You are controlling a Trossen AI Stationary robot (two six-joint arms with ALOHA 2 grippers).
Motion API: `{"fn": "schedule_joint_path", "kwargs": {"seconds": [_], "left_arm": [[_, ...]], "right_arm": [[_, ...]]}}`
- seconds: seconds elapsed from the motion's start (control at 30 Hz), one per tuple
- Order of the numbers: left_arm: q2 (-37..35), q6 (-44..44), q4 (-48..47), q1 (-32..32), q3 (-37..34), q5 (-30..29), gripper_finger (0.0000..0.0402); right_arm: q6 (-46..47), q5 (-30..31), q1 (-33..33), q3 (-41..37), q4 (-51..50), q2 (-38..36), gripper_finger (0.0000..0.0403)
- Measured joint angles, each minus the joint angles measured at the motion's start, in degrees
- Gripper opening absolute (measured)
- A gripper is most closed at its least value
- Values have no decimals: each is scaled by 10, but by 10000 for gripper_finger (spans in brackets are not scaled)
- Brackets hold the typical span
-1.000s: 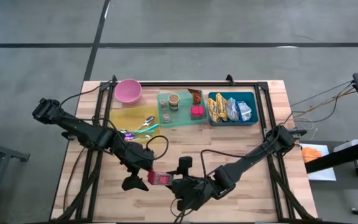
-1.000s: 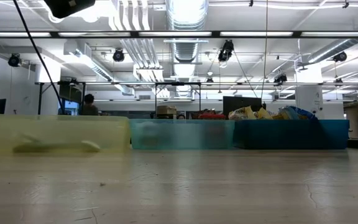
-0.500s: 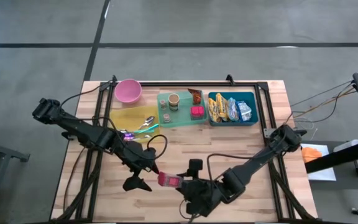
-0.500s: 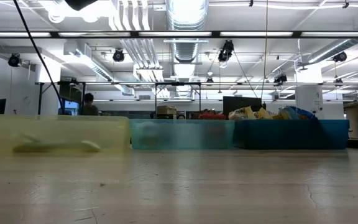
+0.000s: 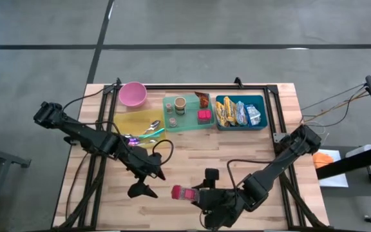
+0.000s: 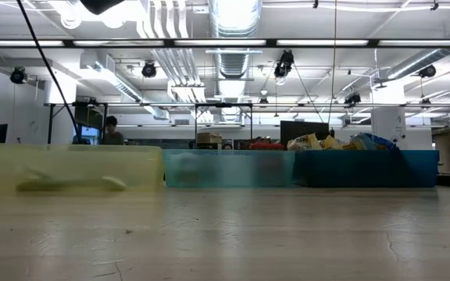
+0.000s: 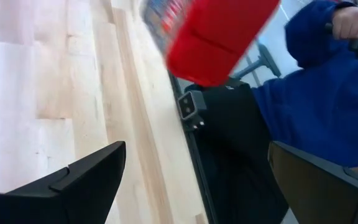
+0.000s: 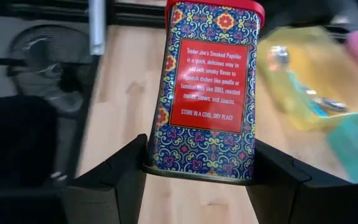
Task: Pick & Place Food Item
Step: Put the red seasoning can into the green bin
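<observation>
A paprika tin with a red lid and a blue patterned body hangs above the table's near middle, with my right gripper shut on it. In the high view the tin lies nearly level, its red lid end toward the table's left. My left gripper stands open a little to the tin's left and touches nothing. The left wrist view shows the tin's red lid end beyond the left gripper's spread fingers. My right gripper pinches the tin's bottom end between its two fingers, one on each narrow side. The fingers come from the table's right, slanting downward, and lie along the tin. The tin is lifted clear of the table, its lid end pointing away from the gripper.
Along the far edge stand a pink bowl, a yellow tray with spoons, a green tray with small food items and a blue bin of snack packs. A person's blue sleeve shows beyond the table's near edge.
My right gripper has carried the tin toward the table's right and near edge, away from the open left gripper, and has rolled somewhat. The tin stays lifted clear. My left gripper has kept its place and stayed open.
</observation>
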Motion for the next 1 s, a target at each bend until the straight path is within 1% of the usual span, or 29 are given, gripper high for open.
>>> {"fn": "schedule_joint_path", "kwargs": {"seconds": [0.1, 0.17, 0.23, 0.43, 0.57, 0.67, 0.77, 0.87, 1.0], "left_arm": [[0, -7, 4, 0, 0, -32, 398], [0, 1, 17, 0, 0, -71, 398], [0, -3, 18, 1, 0, -91, 398], [0, -12, 17, 0, 0, -102, 398], [0, -1, 13, 0, 0, -147, 398], [0, 31, 12, 1, 0, -164, 398], [0, 90, 9, -2, 0, -163, 398], [0, 139, 15, -9, 0, -160, 398], [0, 183, 17, -13, 0, -159, 398]], "right_arm": [[8, -10, 1, -11, 7, 0, 213], [10, -7, 0, -15, 20, 0, 213], [11, 6, -1, -16, 33, 0, 213], [2, 20, -9, -16, 69, 0, 213], [19, 31, -19, -21, 75, 0, 213], [59, 66, -19, -37, 79, 1, 213], [93, 102, -19, -59, 82, 1, 213], [103, 112, -22, -77, 114, 1, 213], [104, 109, -17, -91, 136, 1, 213]]}}
